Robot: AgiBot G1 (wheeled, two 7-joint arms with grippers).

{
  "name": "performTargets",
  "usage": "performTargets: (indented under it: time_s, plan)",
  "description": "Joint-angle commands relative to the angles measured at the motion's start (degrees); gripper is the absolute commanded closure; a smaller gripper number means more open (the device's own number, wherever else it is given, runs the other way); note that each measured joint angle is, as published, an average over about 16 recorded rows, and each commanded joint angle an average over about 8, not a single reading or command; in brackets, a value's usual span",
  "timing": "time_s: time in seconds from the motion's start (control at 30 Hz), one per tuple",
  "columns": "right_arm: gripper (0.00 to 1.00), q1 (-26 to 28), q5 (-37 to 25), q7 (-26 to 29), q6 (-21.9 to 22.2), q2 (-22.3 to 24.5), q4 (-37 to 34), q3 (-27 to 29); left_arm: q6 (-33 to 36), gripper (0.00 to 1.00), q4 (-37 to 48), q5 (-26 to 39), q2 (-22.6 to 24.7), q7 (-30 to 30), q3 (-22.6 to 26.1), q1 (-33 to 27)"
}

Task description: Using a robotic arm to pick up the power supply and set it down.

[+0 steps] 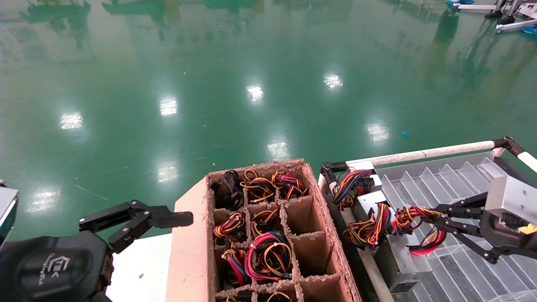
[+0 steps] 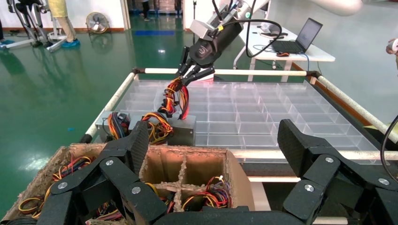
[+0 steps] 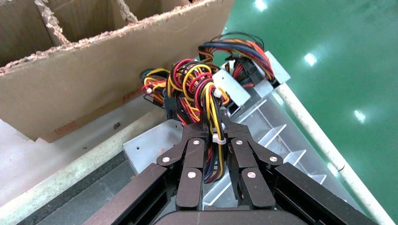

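Premises: an industrial workshop or robot test hall. The glossy green poured floor (image 1: 235, 75) runs wide and open, mirroring rows of ceiling lights. A brown cardboard carton with a divider grid (image 1: 268, 235) holds bundles of coloured wiring, part by part. Beside it stands a clear plastic compartment tray (image 2: 263, 110) framed by white padded rails (image 1: 436, 153). In the left wrist view, a white table (image 2: 300, 49) carries an open dark laptop (image 2: 300, 37); a round pedestal fan (image 2: 97, 22) stands by the far wall, with metal equipment stands (image 2: 35, 33) nearby.
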Motion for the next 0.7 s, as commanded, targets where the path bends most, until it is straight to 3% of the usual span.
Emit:
performTargets:
  time_s: [0.03, 0.1, 0.7]
  plan:
    - [0.18, -0.2, 0.2, -0.5, 0.0, 0.0, -1.0, 0.0, 0.0, 0.00, 0.0, 0.0, 0.0, 0.0, 0.0, 0.0]
    - [0.00, -0.3, 0.3, -0.6, 0.0, -0.1, -1.4, 0.1, 0.0, 0.00, 0.0, 0.0, 0.0, 0.0, 0.0, 0.0]
    - [0.00, -0.1, 0.6, -0.3, -0.4, 0.1, -0.9, 0.2, 0.0, 0.00, 0.0, 0.0, 0.0, 0.0, 0.0, 0.0]
